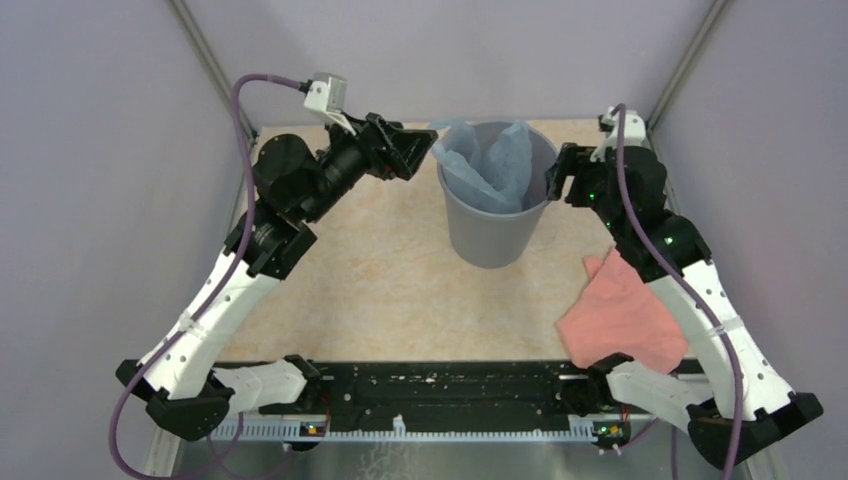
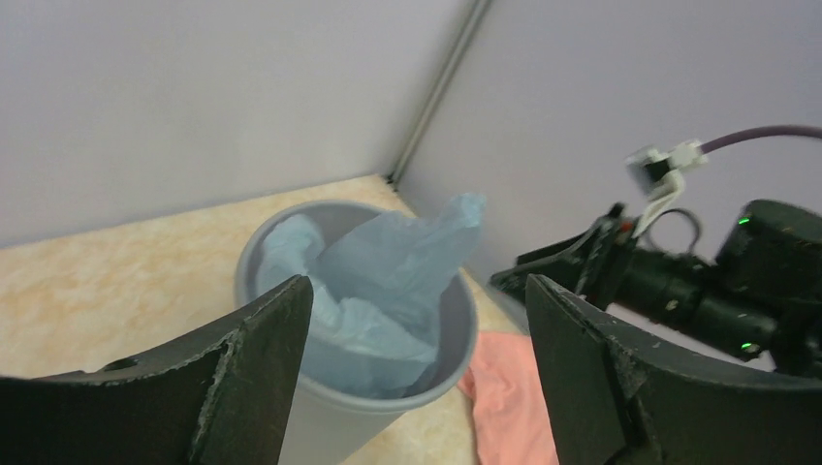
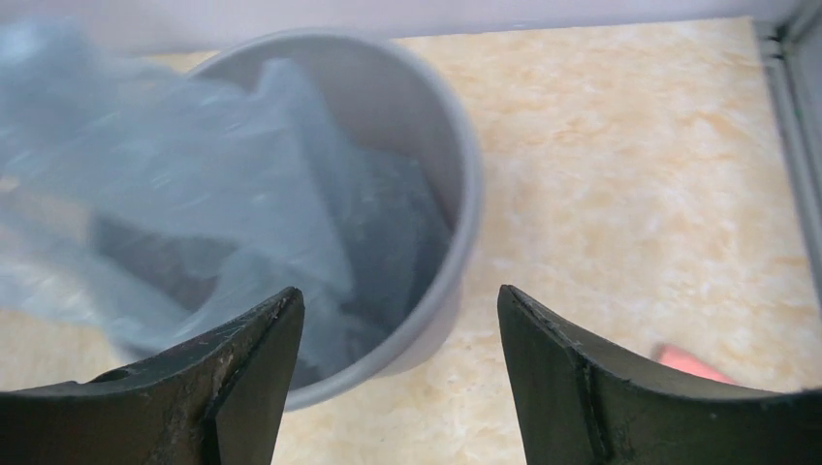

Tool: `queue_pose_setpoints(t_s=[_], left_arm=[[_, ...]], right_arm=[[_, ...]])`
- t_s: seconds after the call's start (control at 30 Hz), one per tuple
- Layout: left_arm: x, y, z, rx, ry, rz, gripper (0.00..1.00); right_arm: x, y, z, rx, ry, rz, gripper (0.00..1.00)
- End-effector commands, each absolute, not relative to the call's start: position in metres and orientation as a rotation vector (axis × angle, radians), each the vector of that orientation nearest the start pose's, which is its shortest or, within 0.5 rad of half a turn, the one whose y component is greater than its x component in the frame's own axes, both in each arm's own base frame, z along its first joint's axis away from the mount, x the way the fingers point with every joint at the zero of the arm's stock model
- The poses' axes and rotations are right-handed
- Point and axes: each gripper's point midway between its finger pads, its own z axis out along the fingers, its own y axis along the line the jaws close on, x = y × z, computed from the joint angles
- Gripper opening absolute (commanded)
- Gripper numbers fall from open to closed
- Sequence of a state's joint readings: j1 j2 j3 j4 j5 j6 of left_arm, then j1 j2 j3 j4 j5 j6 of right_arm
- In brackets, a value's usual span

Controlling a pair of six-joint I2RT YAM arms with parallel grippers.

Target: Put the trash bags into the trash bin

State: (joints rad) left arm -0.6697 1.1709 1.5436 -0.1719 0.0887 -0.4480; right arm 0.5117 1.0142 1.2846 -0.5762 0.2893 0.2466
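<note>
Left claw (image 1: 428,150): jaws apart, gripping nothing, poised just beside the left rim of the trash bin (image 1: 490,240).
Right claw (image 1: 553,182): jaws apart, gripping nothing, close to the opposite rim.
Trash bag (image 1: 497,162): inside the bin, crumpled, upper folds above the rim, one fold over the rim on the left-claw side.
Bin: upright on the worktop (image 1: 380,290), toward the far edge, between the two claws.
Salmon-pink cloth (image 1: 620,315): flat on the worktop, near right, apart from the bin.
</note>
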Motion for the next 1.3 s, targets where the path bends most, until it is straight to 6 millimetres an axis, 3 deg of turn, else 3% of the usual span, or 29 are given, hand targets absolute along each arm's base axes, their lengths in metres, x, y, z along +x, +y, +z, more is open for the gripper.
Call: queue_pose_setpoints(t_s=[0.0,0.13,0.23,0.37,0.5,0.73,1.0,1.27], left_arm=[[0.299,-0.236,0.460,0.109,1.546,-0.797,0.85],[0.309,-0.227,0.422,0.051,1.637,-0.743,0.79],[0.317,-0.221,0.396,0.008,1.692,-0.709,0.74],[0.326,-0.218,0.366,-0.025,1.755,-0.747,0.68],[0.332,-0.213,0.347,-0.035,1.796,-0.786,0.65],[0.335,-0.207,0.328,-0.028,1.838,-0.808,0.61],[0.337,-0.208,0.318,-0.012,1.861,-0.831,0.58],[0.341,-0.204,0.316,0.006,1.869,-0.844,0.55]], right_arm=[[0.308,0.098,0.368,0.051,1.822,0.337,0.72],[0.329,0.083,0.359,0.123,1.843,0.313,0.66],[0.357,0.074,0.346,0.161,1.862,0.313,0.64],[0.386,0.083,0.334,0.122,1.885,0.359,0.63],[0.401,0.092,0.321,0.102,1.928,0.382,0.60],[0.397,0.092,0.301,0.147,1.979,0.358,0.44],[0.383,0.118,0.287,0.159,2.018,0.388,0.32],[0.359,0.148,0.289,0.194,2.013,0.467,0.21]])
